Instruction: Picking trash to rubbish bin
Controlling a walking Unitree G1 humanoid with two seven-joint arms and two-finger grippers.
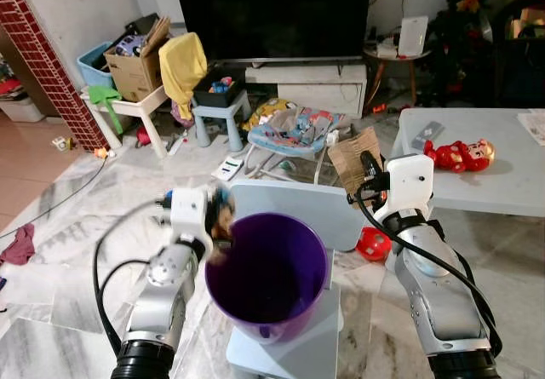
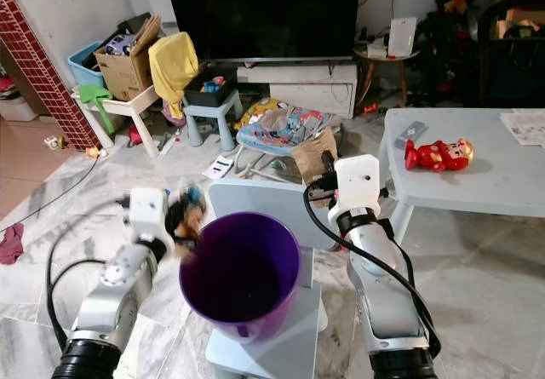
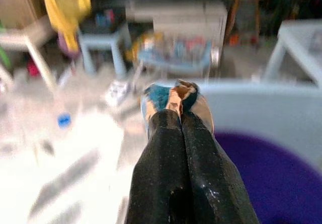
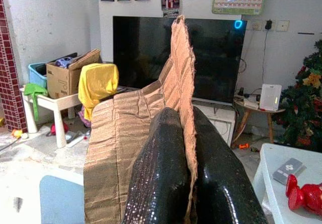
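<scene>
Writing: none legible.
Left gripper [image 1: 223,219]: clamps colourful wrapper [image 3: 173,95] at purple bin [image 1: 268,277] rim.
Right gripper [image 1: 368,168]: raised, pinching cardboard scrap [image 4: 143,133].

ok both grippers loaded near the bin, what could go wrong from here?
Left gripper holds its crumpled wrapper right at the purple bin's rim, so a release here may drop it outside. The cardboard piece in the right gripper sits beyond the rim, not over the opening. The bin stands on a small stool; a bump could tip it.
</scene>
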